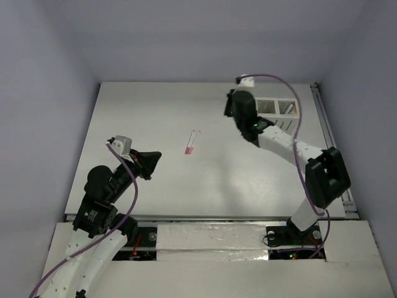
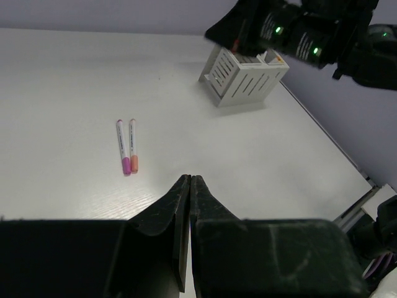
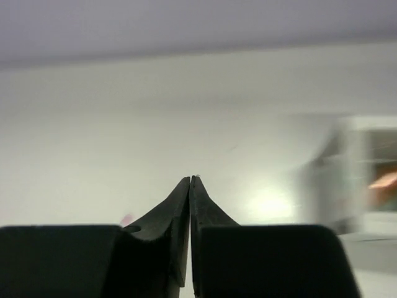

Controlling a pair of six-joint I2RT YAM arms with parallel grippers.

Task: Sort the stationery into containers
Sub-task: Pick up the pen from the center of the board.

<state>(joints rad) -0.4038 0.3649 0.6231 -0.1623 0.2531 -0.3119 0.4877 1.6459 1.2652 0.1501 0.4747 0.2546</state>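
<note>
My left jaws and my right jaws are both pressing fully together, gripping nothing. Two pens are lying side by side mid-frame on the worktop; the white holder is sitting upper right.

1. The right arm is covering the left end of the holder in the top view.
2. In the right wrist view, the holder is appearing blurred and is being cut off by the right edge; its contents are showing only as an orange smear.
3. The printing on the pink-capped pen and orange-capped pen is appearing too small to read.
</note>
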